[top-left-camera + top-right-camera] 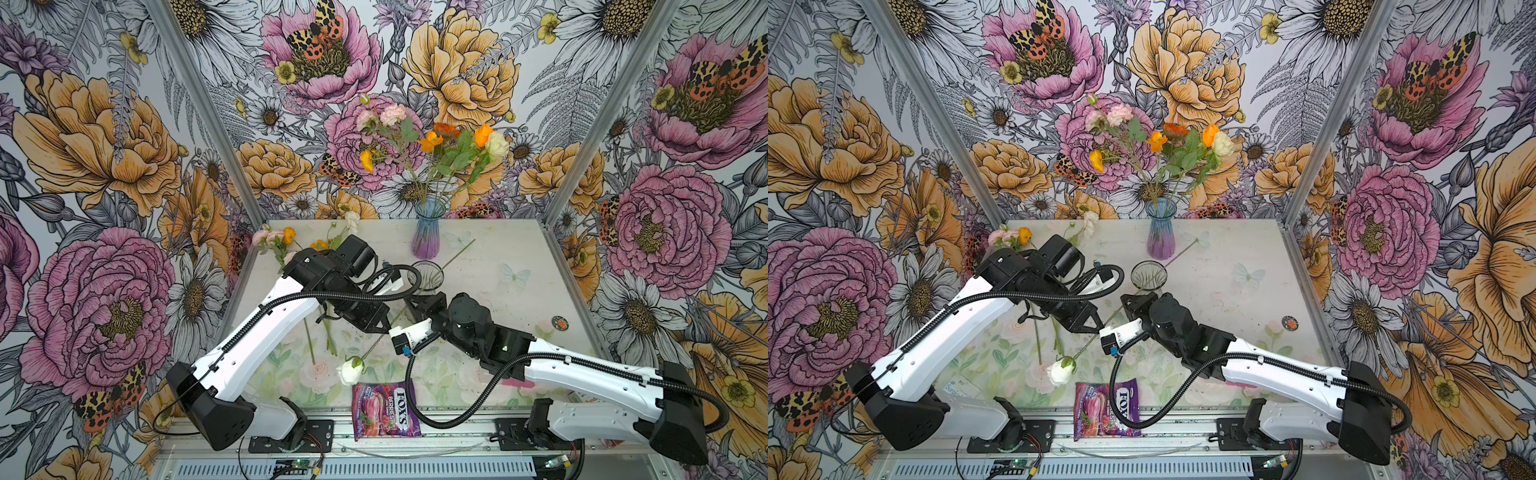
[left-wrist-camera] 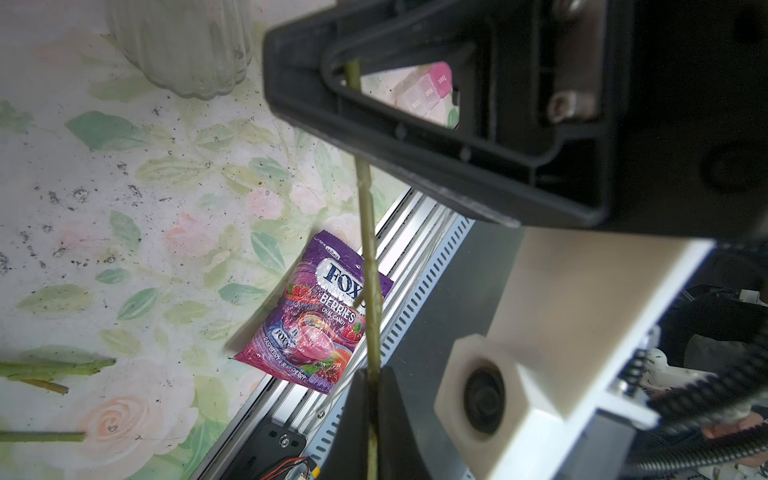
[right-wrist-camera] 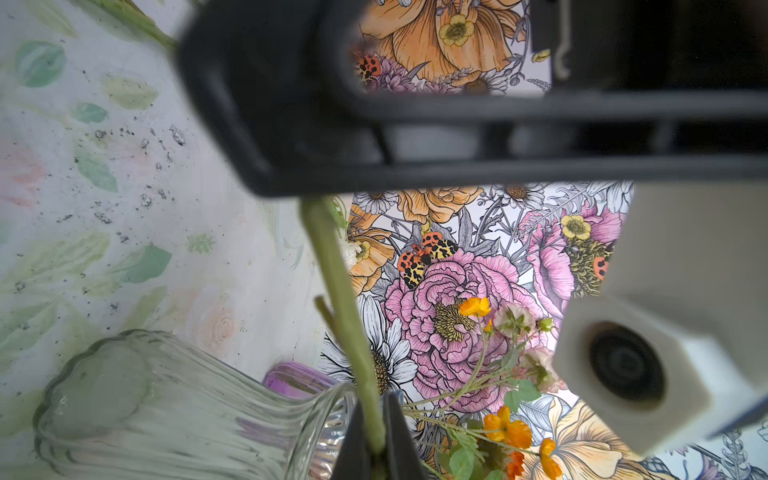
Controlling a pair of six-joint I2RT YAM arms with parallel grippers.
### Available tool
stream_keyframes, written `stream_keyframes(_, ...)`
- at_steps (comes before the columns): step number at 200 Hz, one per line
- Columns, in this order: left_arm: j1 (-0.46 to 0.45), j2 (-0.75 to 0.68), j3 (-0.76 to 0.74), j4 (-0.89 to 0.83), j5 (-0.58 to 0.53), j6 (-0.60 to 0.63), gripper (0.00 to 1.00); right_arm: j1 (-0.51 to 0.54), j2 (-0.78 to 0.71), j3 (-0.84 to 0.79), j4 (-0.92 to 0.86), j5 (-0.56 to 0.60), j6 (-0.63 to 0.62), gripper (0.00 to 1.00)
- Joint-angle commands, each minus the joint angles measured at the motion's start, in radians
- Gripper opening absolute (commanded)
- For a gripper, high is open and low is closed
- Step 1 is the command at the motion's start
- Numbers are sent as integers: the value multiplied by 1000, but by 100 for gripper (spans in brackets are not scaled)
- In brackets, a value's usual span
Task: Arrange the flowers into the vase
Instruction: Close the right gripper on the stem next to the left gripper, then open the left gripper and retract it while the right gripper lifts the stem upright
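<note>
Right gripper [image 3: 377, 444] of mine is closed on the green stem of a white rose [image 1: 351, 371]. My left gripper [image 2: 372, 415] is closed on the same stem, a little nearer to the bloom. So both hold one flower, and the two grips are just beside each other.

I place everything from the blue-purple vase [image 1: 428, 235], which stands at the back of the table [image 1: 519, 257] and holds pink, orange and cream flowers [image 1: 440, 141]. The rose lies in front of this vase, on my side of it. Its long axis runs on a diagonal. The cut end points toward the vase and ends just beside its foot, at its right. The bloom points away from the vase, toward my bases, and is near a purple candy bag [image 1: 385, 409]. Between the vase and my right gripper stands a clear ribbed glass vase [image 1: 428, 276], and the stem passes over its mouth. Whether the bloom touches the table, I cannot tell.

My right gripper is the nearer one to the blue-purple vase, and it holds nearer to the cut end. I judge that the stem must turn upright, cut end down, above the vase mouth. For this, one grip probably should let go. More loose flowers [image 1: 278, 241] lie to the left of the vase, partly under my left arm.
</note>
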Motion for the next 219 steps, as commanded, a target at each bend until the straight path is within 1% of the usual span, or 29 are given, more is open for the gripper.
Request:
stream_keyframes(1,19,-12,23,1,-4,35,12,10,2,-7,-3,11,-16,4)
stream_keyframes(17,42,-23,42,1,-4,44,35,11,7,-10,0,7,-16,2)
stream_keyframes(27,56,-33,56,3,-2,48,44,11,13,-13,7,9,-16,1)
stream_keyframes(31,62,-36,61,3,-2,51,49,11,15,-14,10,8,-16,0)
stream_keyframes(37,73,-41,72,3,-8,54,61,9,17,-14,15,6,-16,0)
stream_keyframes(44,84,-47,89,3,-21,58,72,8,20,-14,22,1,-16,0)
stream_keyframes(49,92,-51,106,4,-37,59,83,8,21,-14,27,0,-15,0)
stream_keyframes(57,107,-60,139,7,-70,59,94,5,27,-11,40,-3,-16,0)
stream_keyframes(64,122,-69,170,11,-97,62,98,2,32,-12,52,-1,-14,0)
stream_keyframes(75,155,-90,216,33,-133,59,99,-4,39,-8,72,-2,-15,0)
stream_keyframes(88,195,-137,243,99,-188,55,99,-18,50,9,96,1,-14,0)
stream_keyframes(102,229,-213,225,217,-298,41,99,-50,58,51,126,-18,74,0)
stream_keyframes(114,251,-306,144,372,-395,28,99,-81,57,102,126,-58,178,0)
stream_keyframes(130,264,-441,-14,602,-530,8,99,-106,53,181,105,-91,299,0)
stream_keyframes(146,277,-556,-153,788,-613,2,99,-129,48,268,68,-123,410,0)
stream_keyframes(157,286,-609,-222,869,-662,-6,99,-147,45,322,40,-156,482,0)
stream_keyframes(173,295,-657,-290,934,-698,-19,99,-180,46,404,-23,-228,608,0)
stream_keyframes(182,298,-674,-319,955,-713,-29,99,-213,53,451,-55,-271,703,0)
stream_keyframes(197,298,-702,-378,999,-711,-36,99,-252,59,497,-64,-362,893,0)
stream_keyframes(202,298,-711,-396,1011,-701,-38,99,-293,59,506,-62,-397,964,0)
stream_keyframes(219,298,-745,-463,1044,-669,-38,99,-351,64,528,-42,-500,1185,0)
